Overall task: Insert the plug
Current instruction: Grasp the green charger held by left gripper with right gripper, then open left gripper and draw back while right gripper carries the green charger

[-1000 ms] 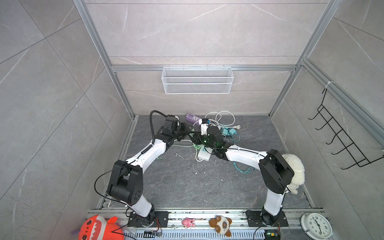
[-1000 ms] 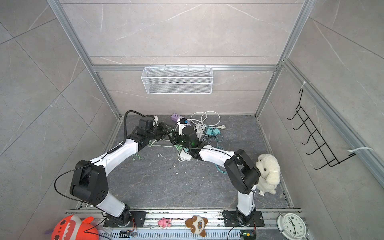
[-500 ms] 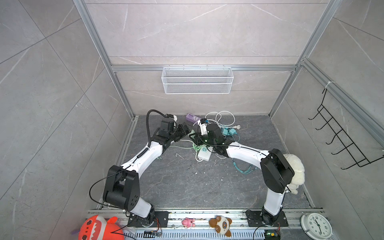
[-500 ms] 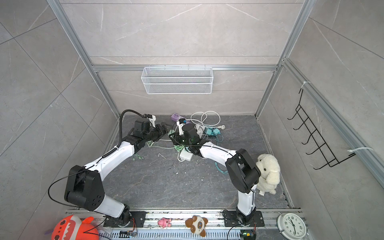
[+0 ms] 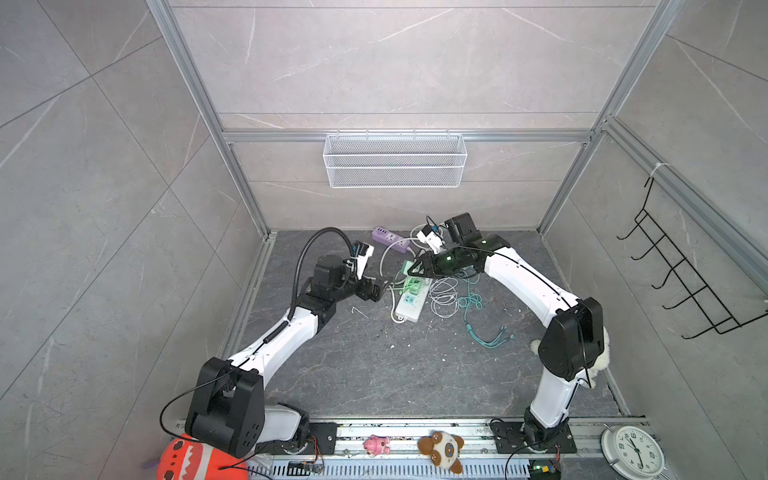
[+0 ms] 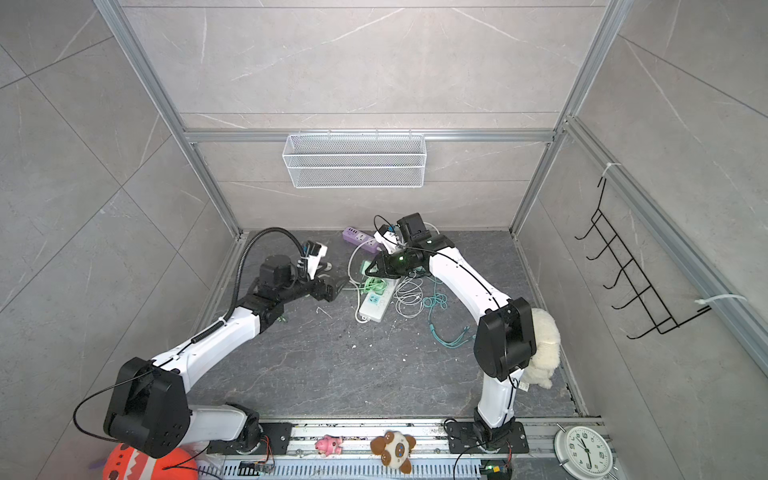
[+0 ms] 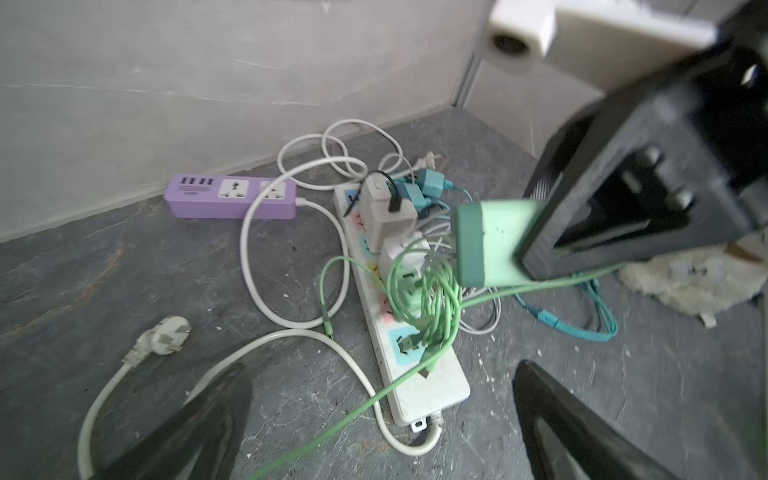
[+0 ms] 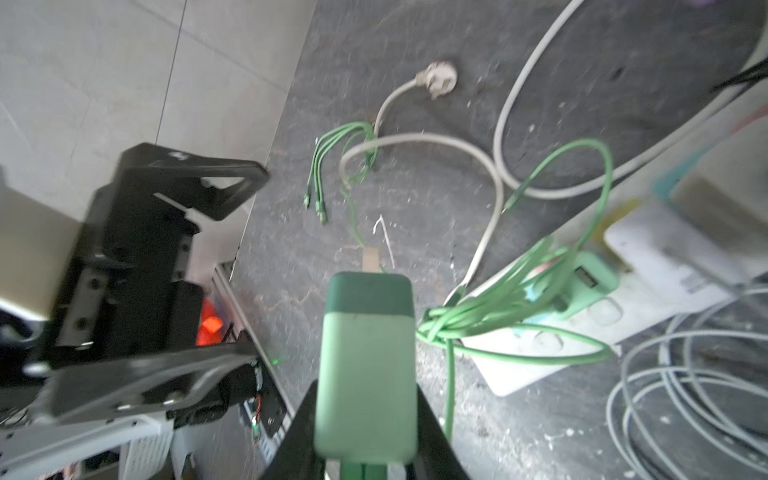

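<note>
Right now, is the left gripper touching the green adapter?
Apart. In the right wrist view, bare floor shows between the open left gripper and the green adapter, which the right gripper clamps from both sides.

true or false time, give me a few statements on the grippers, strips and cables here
1. The right gripper is shut on a green charger. True.
2. The left gripper holds the white plug. False: it is open and empty; the plug lies on the floor.
3. The purple strip lies by the back wall. True.
4. The green cable is bundled on the purple strip. False: it lies on the white strip.
</note>
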